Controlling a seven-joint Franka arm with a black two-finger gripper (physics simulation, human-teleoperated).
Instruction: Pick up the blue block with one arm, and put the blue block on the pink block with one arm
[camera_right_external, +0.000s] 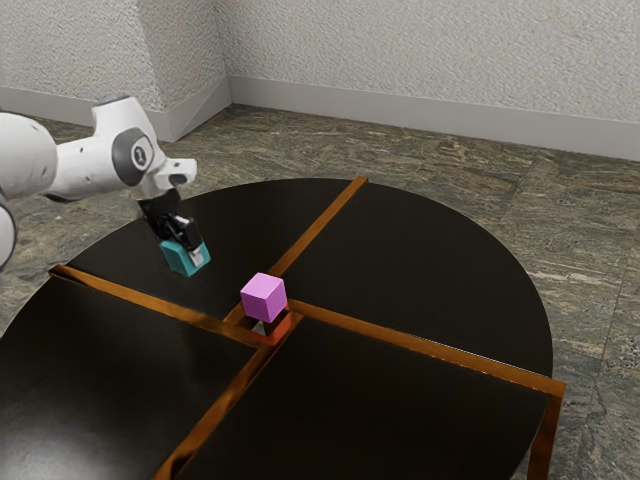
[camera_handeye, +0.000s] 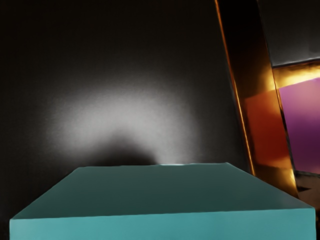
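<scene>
In the exterior view, the tool (camera_right_external: 187, 247) is clenched on the blue block (camera_right_external: 181, 262) and holds it up over the black desk (camera_right_external: 420, 270). The pink block (camera_right_external: 264, 297) sits apart from it at the desk's middle, where the orange strips (camera_right_external: 320, 225) cross. In the wrist view, the blue block (camera_handeye: 160, 205) is right under the hand, and the pink block (camera_handeye: 305, 130) lies past an orange strip (camera_handeye: 245, 75).

We see a plain, bare room: rough white walls (camera_right_external: 420, 50), a pale baseboard (camera_right_external: 450, 112), a mottled stone floor (camera_right_external: 570, 200) and a round black table (camera_right_external: 420, 260).
</scene>
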